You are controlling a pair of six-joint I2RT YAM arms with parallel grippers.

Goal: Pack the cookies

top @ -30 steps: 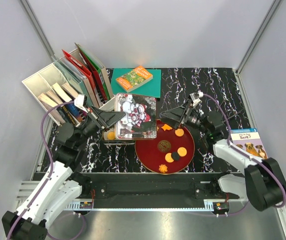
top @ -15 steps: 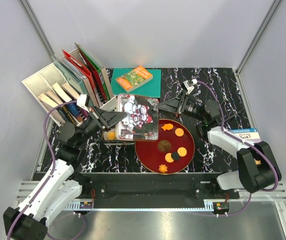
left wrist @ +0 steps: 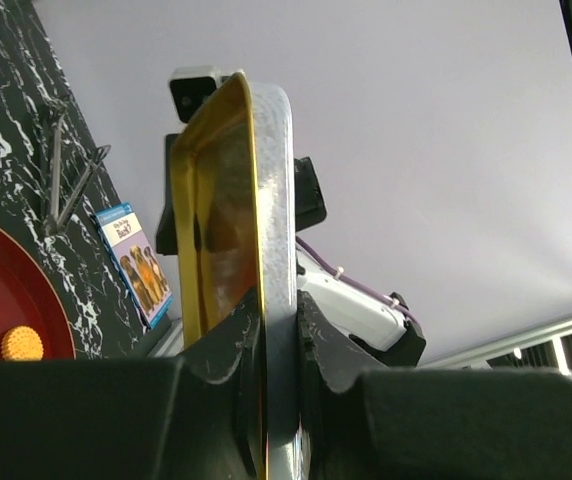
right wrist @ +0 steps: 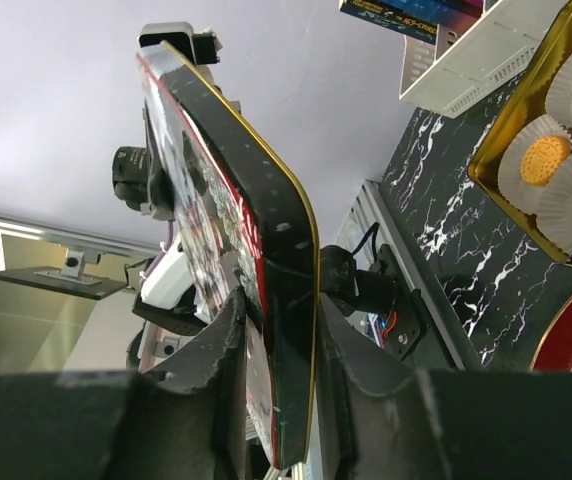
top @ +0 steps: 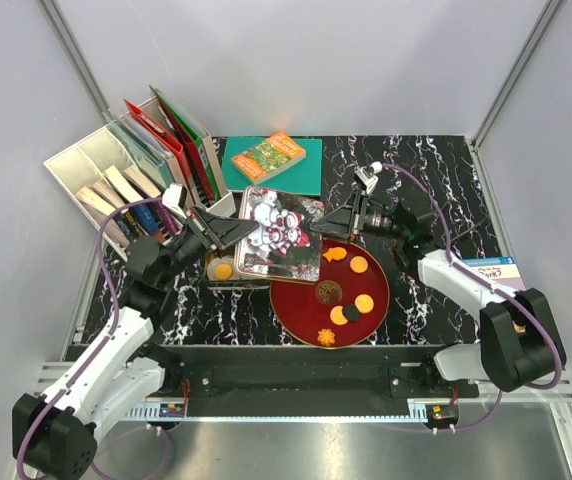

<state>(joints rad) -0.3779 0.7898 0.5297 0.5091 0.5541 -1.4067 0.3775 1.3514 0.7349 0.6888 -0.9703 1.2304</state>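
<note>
Left gripper [top: 232,232]: clamped on the left edge of the printed rectangular metal lid [top: 278,232].
Right gripper [top: 330,226]: pinching the lid's right edge.
Small orange and brown cookies [top: 358,265]: on the round red plate [top: 288,306], just near-side of the lid, closer to the right arm.

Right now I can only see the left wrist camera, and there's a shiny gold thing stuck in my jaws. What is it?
Observer: That is the tin lid. Its other face has a red and white picture.
Operator: Is the other arm grabbing it too?
Observer: The right arm has its jaws on either side of the lid's opposite edge. Whether they pinch it, I cannot tell.
Operator: Where's the tin?
Observer: The tin sits below the lid, left of the red plate. One orange cookie lies in a paper cup inside it.
</note>
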